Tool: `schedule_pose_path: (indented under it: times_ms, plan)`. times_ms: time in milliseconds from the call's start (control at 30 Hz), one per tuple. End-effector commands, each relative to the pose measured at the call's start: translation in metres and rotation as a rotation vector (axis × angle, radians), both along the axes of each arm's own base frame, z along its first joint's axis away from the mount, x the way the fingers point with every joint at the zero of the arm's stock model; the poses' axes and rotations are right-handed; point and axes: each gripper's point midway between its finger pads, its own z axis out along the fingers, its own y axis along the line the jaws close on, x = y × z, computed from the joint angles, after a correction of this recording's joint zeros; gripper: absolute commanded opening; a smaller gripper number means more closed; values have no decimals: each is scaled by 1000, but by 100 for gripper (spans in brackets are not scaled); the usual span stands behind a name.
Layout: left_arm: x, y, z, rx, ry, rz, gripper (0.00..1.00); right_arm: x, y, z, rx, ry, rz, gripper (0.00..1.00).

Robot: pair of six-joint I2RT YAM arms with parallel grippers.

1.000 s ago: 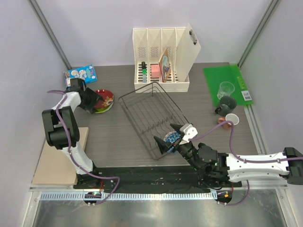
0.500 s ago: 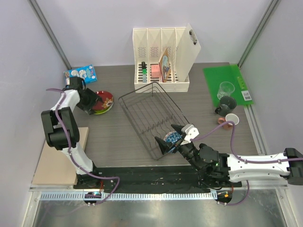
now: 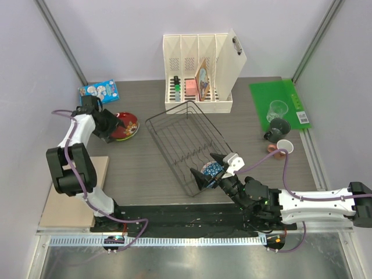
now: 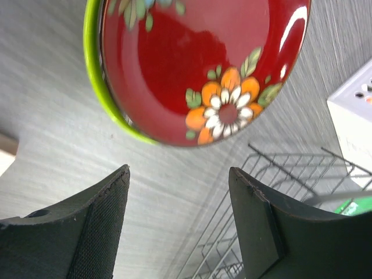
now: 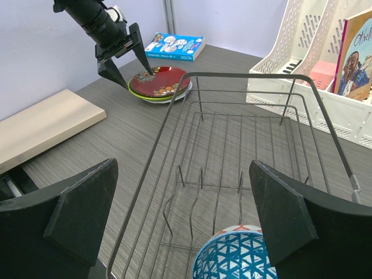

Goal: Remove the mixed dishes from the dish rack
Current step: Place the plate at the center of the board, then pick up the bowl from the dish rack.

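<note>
At the near corner of the dish rack (image 5: 250, 75) the blue patterned bowl (image 5: 232, 256) sits among the prongs – a red-and-white patterned one behind it. The right gripper (image 3: 205, 167) reaches in high from the near edge, jaws spread wide to either side of the bowl, gripping nothing.

Left of the rack, on bare table, the red floral plate (image 4: 197, 64) lies stacked on the lime-green plate (image 4: 96, 75). The left gripper (image 4: 179, 192) tilts down at the stack's near rim, jaws parted and empty – whether a fingertip touches, I can't tell.

To the right, well apart from the rack, stand the pink mug (image 3: 283, 147), dark grey mug (image 3: 278, 128) and clear glass (image 3: 278, 109).
</note>
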Motion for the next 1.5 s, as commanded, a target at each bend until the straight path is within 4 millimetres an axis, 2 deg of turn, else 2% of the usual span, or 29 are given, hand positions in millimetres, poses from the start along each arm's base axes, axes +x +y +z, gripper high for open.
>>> schedule_pose_path:
  times_ms: [0,33,100,133,200,233,267,300,333,367,400,433,500,567,633,667,700,733,767,833,867,900,933,967,1000,1067,1133,1233,1467]
  plan:
    - [-12,-7,24,-14,-64,1,68,2,-4,16,83,1,-15,100]
    - [-12,-8,39,-8,-116,6,68,2,-4,16,80,-2,-14,100]
    - [-18,-14,48,2,-145,-8,68,3,-5,17,68,-10,-24,100]
    - [-20,-17,62,13,-190,-17,68,5,-6,17,59,-8,-39,100]
    - [-25,-30,77,42,-240,-65,68,13,-10,17,39,8,-100,100]
    - [-29,-37,95,62,-301,-92,68,15,-11,18,37,12,-120,99]
    - [-31,-56,106,70,-344,-151,70,18,-13,19,46,25,-142,100]
    - [-33,-58,111,103,-368,-163,71,23,-17,23,60,33,-182,99]
    - [-37,-74,119,117,-403,-209,79,25,-19,26,72,34,-191,100]
    - [-45,-97,132,124,-455,-271,100,26,-19,26,65,37,-192,100]
    - [-49,-106,138,125,-479,-288,100,28,-19,36,77,35,-193,100]
    - [-55,-124,136,78,-492,-336,100,33,-24,41,77,34,-213,100]
    - [-60,-157,150,-20,-577,-421,100,37,-29,50,102,46,-236,100]
    - [-73,-190,151,-44,-627,-544,100,42,-44,60,143,43,-289,100]
    - [-73,-197,148,106,-671,-624,100,44,-62,70,175,33,-338,100]
    - [-85,-217,148,126,-683,-711,100,44,-70,74,195,33,-356,100]
    - [-88,-227,141,150,-666,-760,100,44,-77,78,212,32,-369,100]
    - [-90,-227,135,225,-651,-796,100,44,-85,81,226,32,-390,100]
    - [-97,-241,136,265,-665,-845,100,42,-97,90,269,28,-394,100]
    - [-102,-258,128,332,-665,-916,100,41,-109,94,291,20,-409,100]
    - [-117,-277,127,369,-692,-1008,100,40,-115,95,304,20,-421,100]
    - [-114,-278,131,451,-719,-1001,100,40,-123,96,325,22,-431,100]
    - [-115,-288,128,489,-732,-1031,100,40,-127,96,332,23,-440,100]
    - [-126,-301,129,532,-760,-1095,99,40,-128,93,330,28,-446,100]
    - [-125,-304,133,563,-774,-1092,97,40,-131,93,338,32,-451,100]
    - [-133,-319,122,586,-762,-1150,90,40,-131,91,334,39,-448,100]
    - [-138,-328,115,606,-761,-1178,87,39,-130,89,331,43,-444,100]
    - [-160,-352,103,644,-806,-1259,86,39,-127,86,322,45,-436,100]
    - [-167,-379,69,691,-790,-1351,84,38,-122,76,310,54,-414,100]
